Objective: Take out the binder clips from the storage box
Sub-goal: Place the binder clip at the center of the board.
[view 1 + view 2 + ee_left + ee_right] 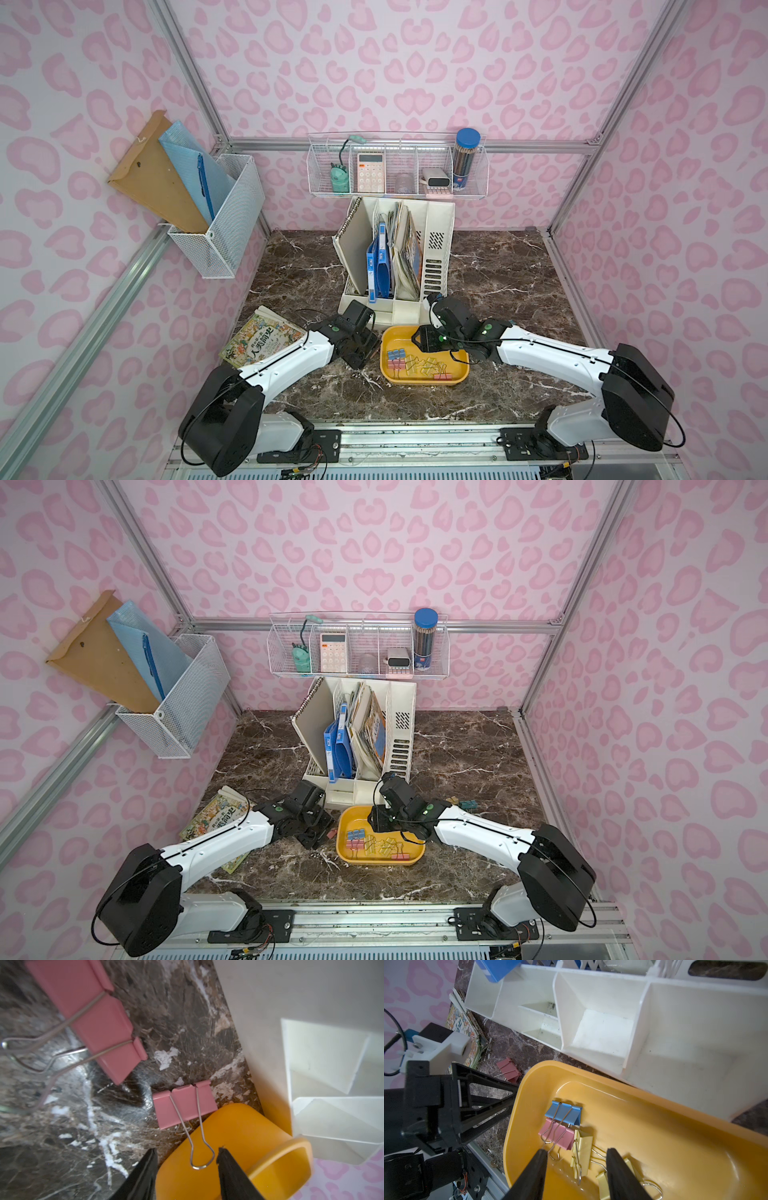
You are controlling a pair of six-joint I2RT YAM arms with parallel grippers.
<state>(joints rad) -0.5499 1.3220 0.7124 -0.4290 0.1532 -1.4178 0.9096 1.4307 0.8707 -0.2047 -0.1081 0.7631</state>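
Observation:
The yellow-orange storage box (415,379) lies near the table's front, in front of the file organiser. Several pink, blue and yellow binder clips (417,365) lie in it. My right gripper (576,1153) hangs open over the box, its fingers on either side of a yellow clip (582,1147), beside a pink clip (560,1136) and a blue clip (563,1112). My left gripper (187,1153) is open just left of the box (239,1126). A pink clip (185,1103) lies on the table there, its wire handle reaching between the fingers. Another pink clip (89,1022) lies beside it.
A cream file organiser (399,257) stands right behind the box. A picture book (262,340) lies under the left arm. A few clips (462,802) lie on the table behind the right arm. White wire baskets (216,224) (397,166) hang on the walls.

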